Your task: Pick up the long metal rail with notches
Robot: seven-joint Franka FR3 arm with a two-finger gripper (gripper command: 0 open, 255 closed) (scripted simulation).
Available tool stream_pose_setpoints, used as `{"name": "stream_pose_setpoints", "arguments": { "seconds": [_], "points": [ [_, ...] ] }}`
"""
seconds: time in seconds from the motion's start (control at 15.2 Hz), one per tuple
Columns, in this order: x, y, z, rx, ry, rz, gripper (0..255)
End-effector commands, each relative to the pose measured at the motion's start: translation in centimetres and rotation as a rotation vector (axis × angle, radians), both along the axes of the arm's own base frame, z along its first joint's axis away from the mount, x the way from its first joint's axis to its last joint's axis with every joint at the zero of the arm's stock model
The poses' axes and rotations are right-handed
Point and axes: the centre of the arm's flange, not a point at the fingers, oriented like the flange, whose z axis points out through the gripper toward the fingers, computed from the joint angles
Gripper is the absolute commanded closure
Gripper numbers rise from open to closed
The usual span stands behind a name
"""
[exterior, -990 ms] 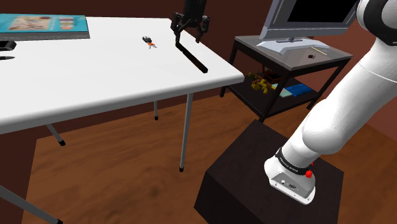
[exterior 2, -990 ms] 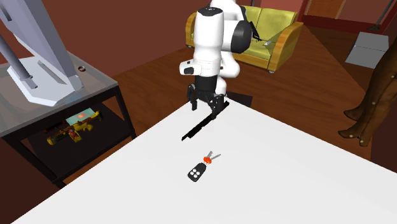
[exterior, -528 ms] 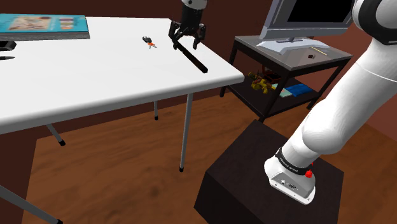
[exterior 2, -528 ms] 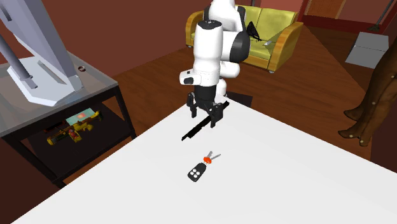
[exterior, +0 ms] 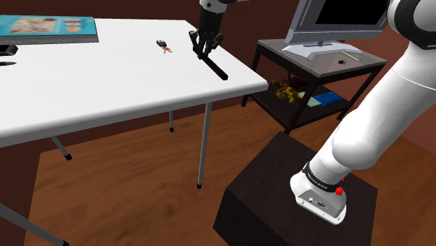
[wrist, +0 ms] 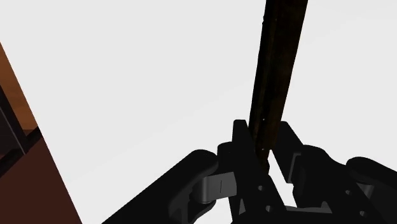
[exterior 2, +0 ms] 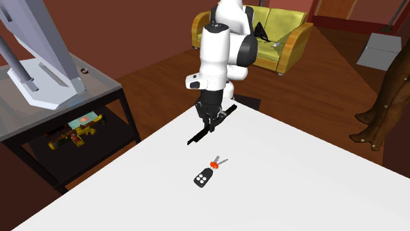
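Item: dark rail (exterior: 217,68), on the white table (exterior: 105,91) near its edge, keys (exterior: 163,47) nearby. We record the gripper (exterior: 204,49) clenched around the middle of the rail.

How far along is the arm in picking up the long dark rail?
Done: the gripper is down at the long dark rail. In hand: its fingers clasp the rail near its middle. Left: the lift, since the rail lies on the white table.
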Motion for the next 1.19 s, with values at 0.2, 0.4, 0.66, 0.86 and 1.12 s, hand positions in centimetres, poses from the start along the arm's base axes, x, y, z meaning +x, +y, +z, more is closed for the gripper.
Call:
{"name": "stream_pose_setpoints", "arguments": {
  "seconds": [0.2, 0.4, 0.66, 0.86, 1.12],
  "points": [
    [-0.1, 0.1, -0.2, 0.000, 0.006, 0.001, 255],
    [-0.1, 0.1, 1.4, 0.000, 0.006, 0.001, 255],
    [-0.1, 0.1, 3.5, 0.000, 0.006, 0.001, 255],
    [-0.1, 0.1, 5.1, 0.000, 0.006, 0.001, 255],
    [-0.1, 0.1, 7.2, 0.000, 0.006, 0.001, 255]
  ]
}}
